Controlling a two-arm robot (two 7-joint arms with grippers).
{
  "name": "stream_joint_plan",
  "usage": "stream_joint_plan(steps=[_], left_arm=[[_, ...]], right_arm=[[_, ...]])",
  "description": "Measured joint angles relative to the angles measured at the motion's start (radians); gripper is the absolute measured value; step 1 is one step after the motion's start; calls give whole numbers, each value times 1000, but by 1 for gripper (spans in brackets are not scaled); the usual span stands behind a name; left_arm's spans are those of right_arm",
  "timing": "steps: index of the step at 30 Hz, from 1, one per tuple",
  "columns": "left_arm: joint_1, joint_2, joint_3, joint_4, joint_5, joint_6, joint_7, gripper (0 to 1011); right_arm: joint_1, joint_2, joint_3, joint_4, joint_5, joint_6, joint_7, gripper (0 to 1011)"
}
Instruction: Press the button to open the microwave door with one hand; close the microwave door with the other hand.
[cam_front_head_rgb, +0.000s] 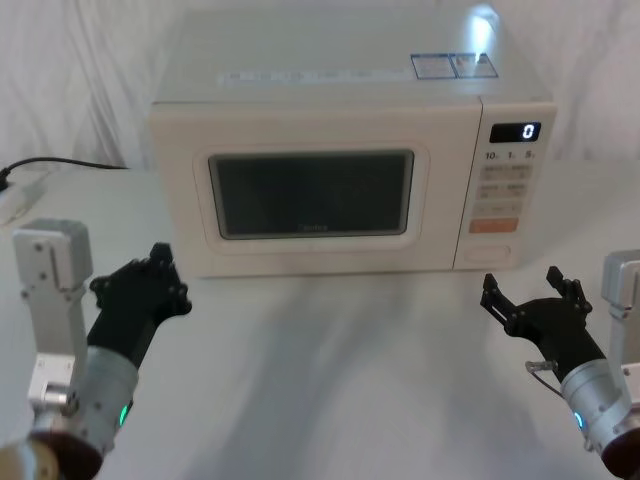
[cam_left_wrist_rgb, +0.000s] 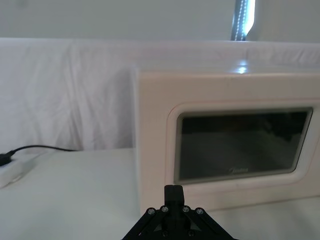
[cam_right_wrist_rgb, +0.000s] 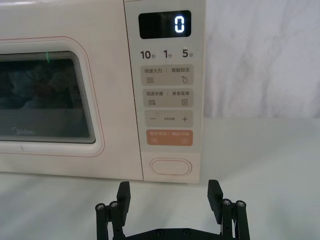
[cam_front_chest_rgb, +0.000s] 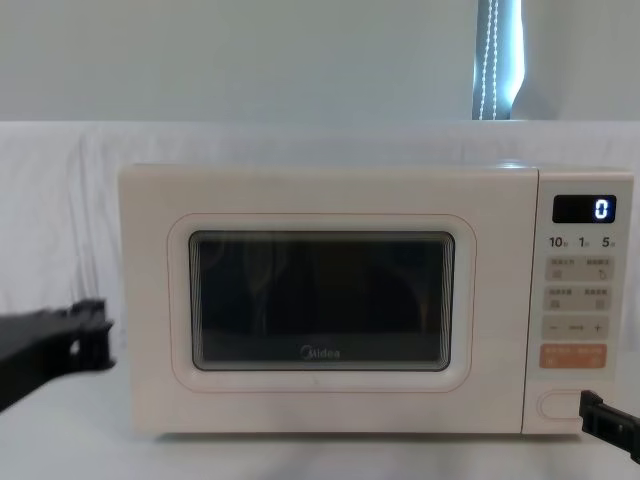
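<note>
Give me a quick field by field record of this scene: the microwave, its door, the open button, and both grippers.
microwave: cream-white, on the table, display reads 0
microwave door: shut
button: oval, lowest on the panel, untouched
right gripper: open, in front of the button, apart from it
left gripper: near the microwave's lower left corner, not touching

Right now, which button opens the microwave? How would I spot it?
Find the cream-white microwave and its control panel on the right, under the display reading "0". The button sits at the very bottom, below the orange key: a wide, blank, cream oval.
</note>
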Motion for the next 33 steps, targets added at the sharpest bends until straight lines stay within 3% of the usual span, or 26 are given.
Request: stream_joint_plan(steps=[10,19,28,33], left_arm=[[81,-24,-41,2,28,-56,16,0],[77,-23,-37,2,28,-56,17,7],[74,-22,-35,4,28,-54,17,230],[73,-21,-35,4,28,-54,17,415]], right_arm=[[0,0,0,0,0,0,0,1002],[0,0,0,0,0,0,0,1002],[0,0,0,0,0,0,0,1002],[0,0,0,0,0,0,0,1002]])
